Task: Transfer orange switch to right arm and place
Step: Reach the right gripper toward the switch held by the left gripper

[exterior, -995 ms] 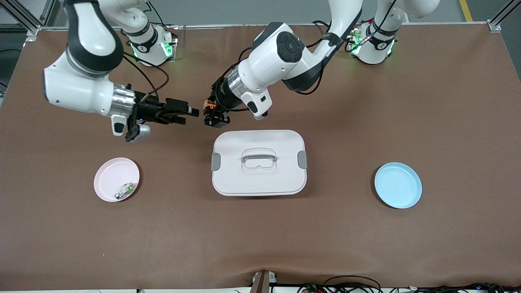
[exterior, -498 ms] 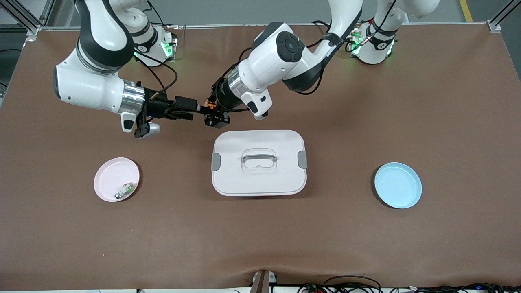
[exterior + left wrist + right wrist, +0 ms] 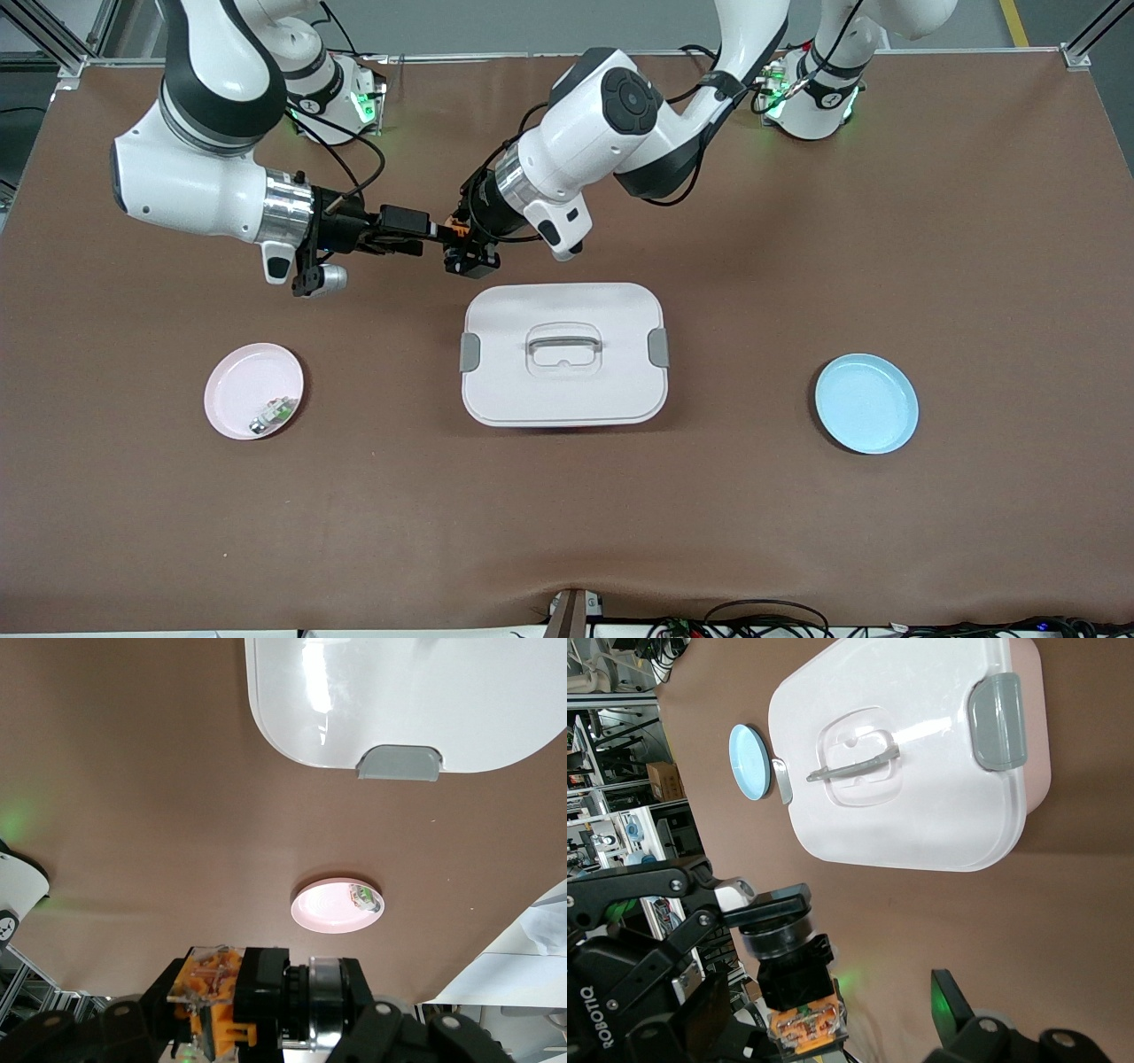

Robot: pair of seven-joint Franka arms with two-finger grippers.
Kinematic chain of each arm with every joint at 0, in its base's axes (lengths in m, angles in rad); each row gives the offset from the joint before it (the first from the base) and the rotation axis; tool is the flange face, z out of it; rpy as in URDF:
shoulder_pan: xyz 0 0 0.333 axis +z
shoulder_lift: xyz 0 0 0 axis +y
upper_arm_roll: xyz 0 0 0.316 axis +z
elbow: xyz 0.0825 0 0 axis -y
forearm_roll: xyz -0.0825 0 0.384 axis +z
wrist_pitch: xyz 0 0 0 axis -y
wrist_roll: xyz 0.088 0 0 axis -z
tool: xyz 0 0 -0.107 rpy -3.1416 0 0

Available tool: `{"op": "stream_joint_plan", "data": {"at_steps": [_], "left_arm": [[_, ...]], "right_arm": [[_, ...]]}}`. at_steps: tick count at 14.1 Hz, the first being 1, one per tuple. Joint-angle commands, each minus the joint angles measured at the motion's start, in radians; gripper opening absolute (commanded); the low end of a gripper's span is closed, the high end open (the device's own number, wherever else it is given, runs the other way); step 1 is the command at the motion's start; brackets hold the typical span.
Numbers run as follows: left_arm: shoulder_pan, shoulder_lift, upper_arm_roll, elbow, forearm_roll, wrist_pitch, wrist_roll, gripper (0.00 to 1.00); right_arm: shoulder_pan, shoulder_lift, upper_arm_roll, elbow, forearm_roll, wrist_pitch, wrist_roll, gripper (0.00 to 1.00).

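Orange-black switch [image 3: 455, 229]; white box [image 3: 563, 354], grey latches; pink plate [image 3: 239, 390]; blue plate [image 3: 866, 403]; brown table [image 3: 797, 266]

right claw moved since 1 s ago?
Yes. The right claw has slid toward the left claw and the orange switch it holds; the white lidded box stayed put.

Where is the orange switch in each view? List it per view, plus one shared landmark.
Front view: the orange switch is in the shut left claw, above the table, with the open right claw around it.
Left wrist view: orange switch at the bottom edge.
Right wrist view: orange switch low, near the frame's bottom.
Shared landmark: the white lidded box.
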Motion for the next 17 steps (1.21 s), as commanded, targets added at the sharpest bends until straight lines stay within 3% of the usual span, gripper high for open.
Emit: {"op": "stream_joint_plan", "data": {"at_steps": [1, 15, 17], "left_arm": [[-0.015, 0.010, 0.015, 0.024, 0.019, -0.002, -0.016, 0.25], [-0.013, 0.005, 0.015, 0.024, 0.033, -0.010, -0.016, 0.25], [-0.013, 0.005, 0.015, 0.024, 0.033, -0.011, -0.016, 0.25]], "right_arm": [[0.036, -0.019, -0.007, -0.005, 0.014, 0.004, 0.021, 1.00], [0.071, -0.010, -0.007, -0.011, -0.054, 0.029, 0.007, 1.00], [0.071, -0.010, -0.007, -0.009, -0.054, 0.029, 0.007, 0.86]]}}
